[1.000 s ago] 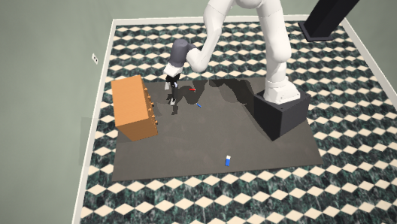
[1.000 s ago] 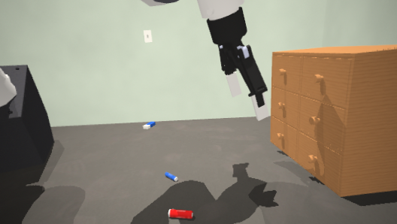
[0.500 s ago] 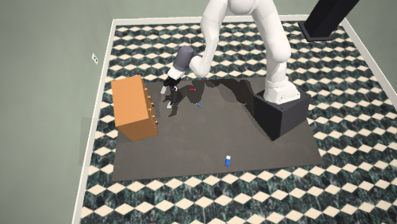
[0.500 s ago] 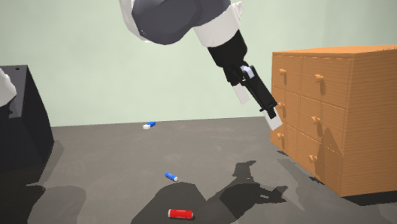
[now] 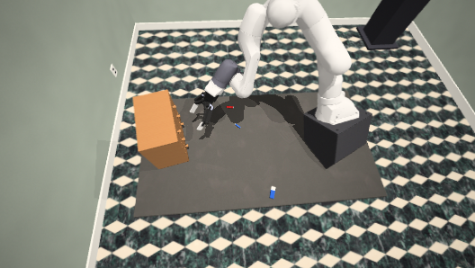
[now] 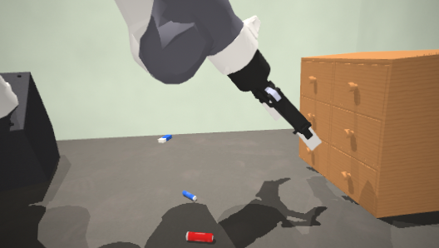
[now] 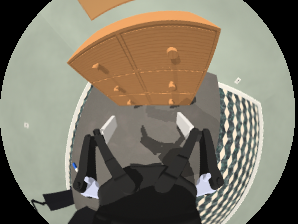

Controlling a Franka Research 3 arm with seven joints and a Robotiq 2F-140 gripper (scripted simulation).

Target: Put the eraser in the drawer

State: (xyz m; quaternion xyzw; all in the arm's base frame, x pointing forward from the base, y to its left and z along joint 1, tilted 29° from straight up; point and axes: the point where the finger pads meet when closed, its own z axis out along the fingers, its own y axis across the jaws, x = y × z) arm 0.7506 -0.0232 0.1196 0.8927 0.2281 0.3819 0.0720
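While my jaws stood wide and empty near the chest, the eraser lay well apart.

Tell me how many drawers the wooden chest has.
6, all shut, in the chest: top row left and right; middle left and right; bottom left and right.

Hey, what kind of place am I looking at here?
Likely a robot test room: a white arm on a black pedestal, a grey mat over checkered floor, and a small wooden chest with scattered small items.
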